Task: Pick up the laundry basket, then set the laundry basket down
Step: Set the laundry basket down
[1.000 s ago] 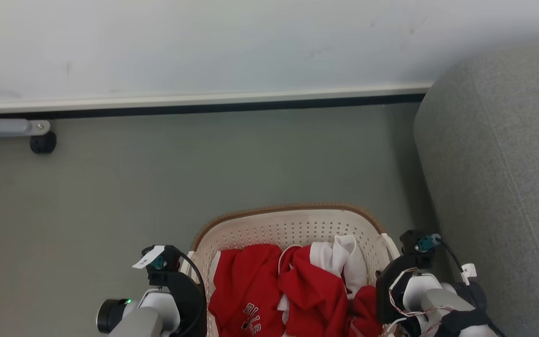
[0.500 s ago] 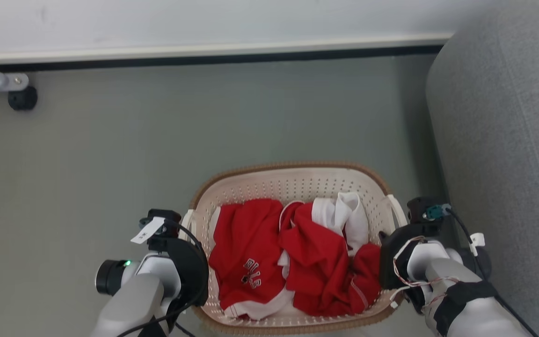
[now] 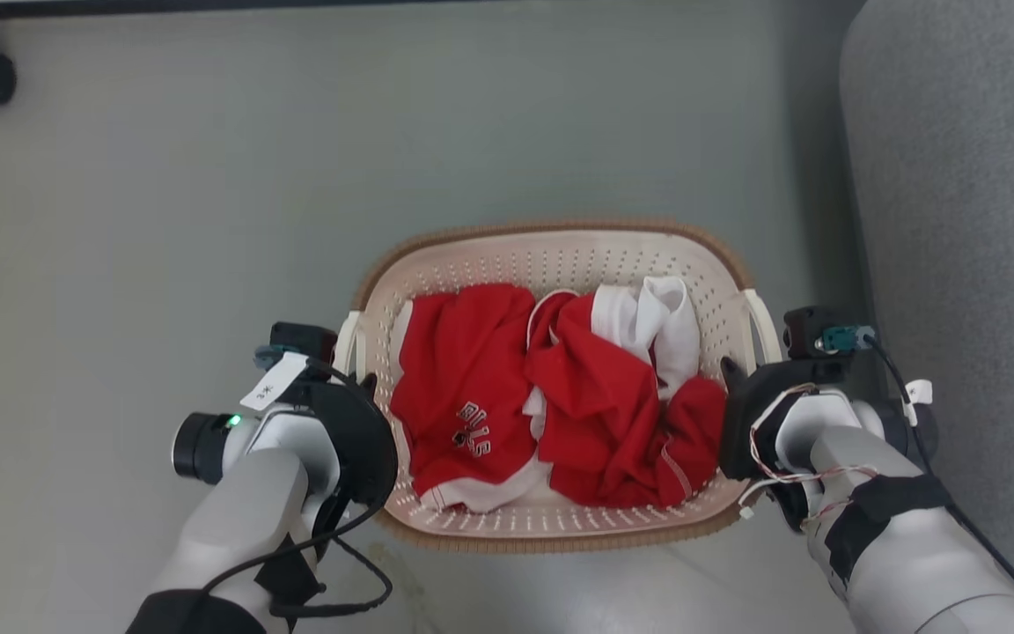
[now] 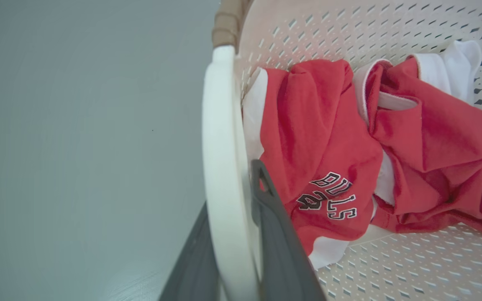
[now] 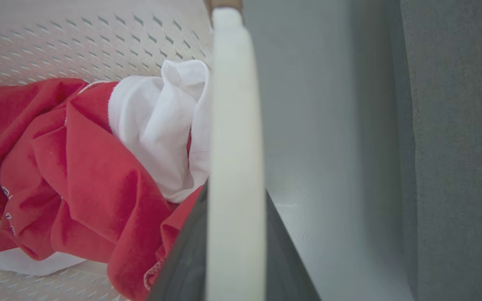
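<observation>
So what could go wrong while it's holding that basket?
The left claw and right claw each pinch just a thin white handle, so the basket could slip or tilt if one arm lags. The sofa sits close beside the right arm; a swing could bump it. A tilt could spill the clothes.

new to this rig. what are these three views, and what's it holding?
It's a wheeled robot with two arms. The wide picture is from its head camera, looking down; the other two are from wrist cameras, looking along each gripper's fingers. Below is a laundry basket holding a red Bulls jersey and white cloth, with grey upholstery beside it. The left gripper clamps the basket's left white handle, the right gripper the right handle. I can't tell whether the basket is off the floor.
</observation>
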